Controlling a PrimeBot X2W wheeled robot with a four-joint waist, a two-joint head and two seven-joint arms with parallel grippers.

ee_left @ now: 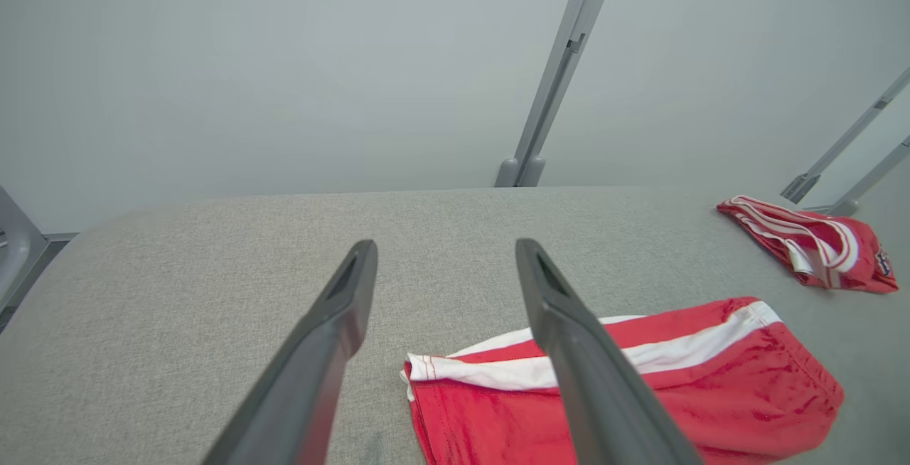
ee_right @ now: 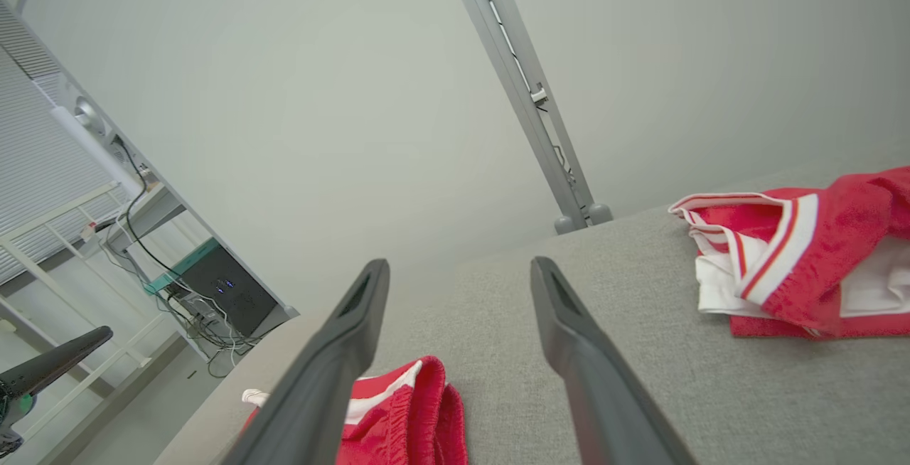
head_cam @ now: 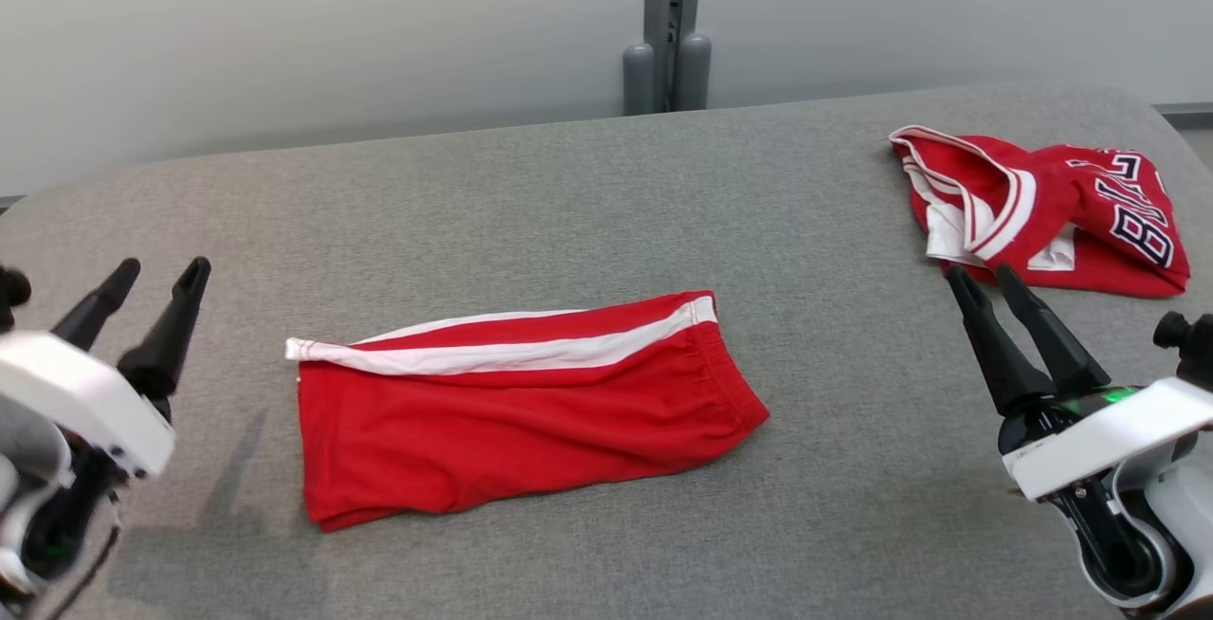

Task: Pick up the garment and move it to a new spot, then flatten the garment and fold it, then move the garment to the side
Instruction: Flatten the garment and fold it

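Head view: red shorts (head_cam: 512, 411) lie mid-frame on the grey counter (head_cam: 569, 203), apparently folded flat, white stripe along the top edge, waistband end at right. Crumpled red jersey (head_cam: 1052, 208) upper right. Left gripper (head_cam: 163, 271) lower left, jaws spread, empty, apart from the shorts. Right gripper (head_cam: 980, 274) lower right, jaws spread, empty, tips just beside the jersey's near edge

Left wrist view: shorts at lower right, nothing pinched

Right wrist view: waistband end at bottom centre, jersey at right

Risks: a one-corner grab could let the fold fall open on the move aside; jaws may catch only the top layer of flat cloth; right jaws could snag the jersey
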